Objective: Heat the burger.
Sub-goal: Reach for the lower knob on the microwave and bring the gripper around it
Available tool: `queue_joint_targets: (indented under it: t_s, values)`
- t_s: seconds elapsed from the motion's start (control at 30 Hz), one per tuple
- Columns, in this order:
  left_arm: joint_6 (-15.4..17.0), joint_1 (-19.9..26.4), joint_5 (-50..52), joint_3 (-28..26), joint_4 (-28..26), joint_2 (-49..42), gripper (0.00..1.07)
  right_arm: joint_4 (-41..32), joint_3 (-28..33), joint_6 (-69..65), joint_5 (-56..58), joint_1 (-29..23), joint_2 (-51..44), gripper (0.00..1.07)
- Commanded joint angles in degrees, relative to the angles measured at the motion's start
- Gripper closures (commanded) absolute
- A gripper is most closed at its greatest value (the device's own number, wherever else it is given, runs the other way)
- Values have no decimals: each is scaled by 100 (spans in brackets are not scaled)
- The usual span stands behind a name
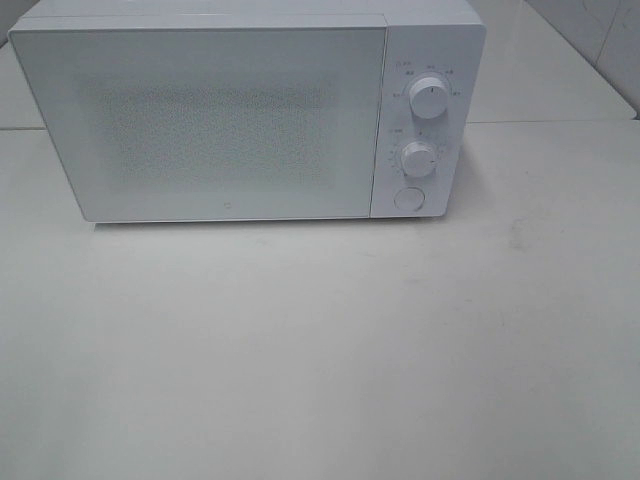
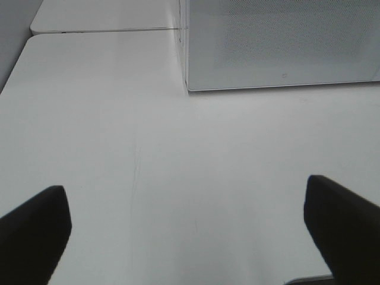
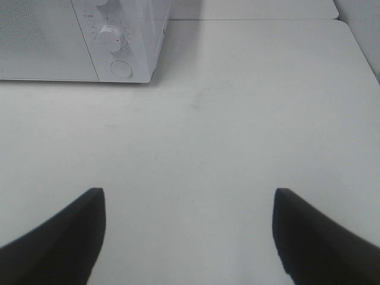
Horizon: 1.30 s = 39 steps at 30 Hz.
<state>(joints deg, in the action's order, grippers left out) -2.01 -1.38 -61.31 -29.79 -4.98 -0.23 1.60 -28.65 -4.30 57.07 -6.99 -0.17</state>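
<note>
The burger is out of view in every frame. A white microwave (image 1: 230, 110) stands at the back of the white table (image 1: 320, 350) with its door shut; two round knobs (image 1: 428, 98) and a round button (image 1: 408, 198) sit on its right panel. My left gripper (image 2: 187, 231) hovers open over bare table, short of the microwave's front left corner (image 2: 189, 83), nothing between its dark fingers (image 2: 35, 231). My right gripper (image 3: 189, 234) also stands open and empty over the table, off the microwave's knob side (image 3: 113, 38). Neither arm shows in the high view.
The table's back edge and a seam to a second white surface (image 2: 101, 18) run behind the microwave. A tiled wall (image 1: 600, 40) rises at the far right.
</note>
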Motion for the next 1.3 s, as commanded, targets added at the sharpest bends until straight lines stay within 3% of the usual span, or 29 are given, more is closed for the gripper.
queue_joint_targets:
  t_s: [0.03, 0.83, 1.3]
  values:
    - [23, 17, 17, 17, -29, -143, 6, 46, 11, 11, 6, 34, -166, 31]
    - [23, 17, 17, 17, -29, -143, 6, 63, -201, -23, -80, 34, -103, 31]
    - [23, 17, 17, 17, -29, -138, 6, 63, -384, -29, -1375, 34, 1438, 31]
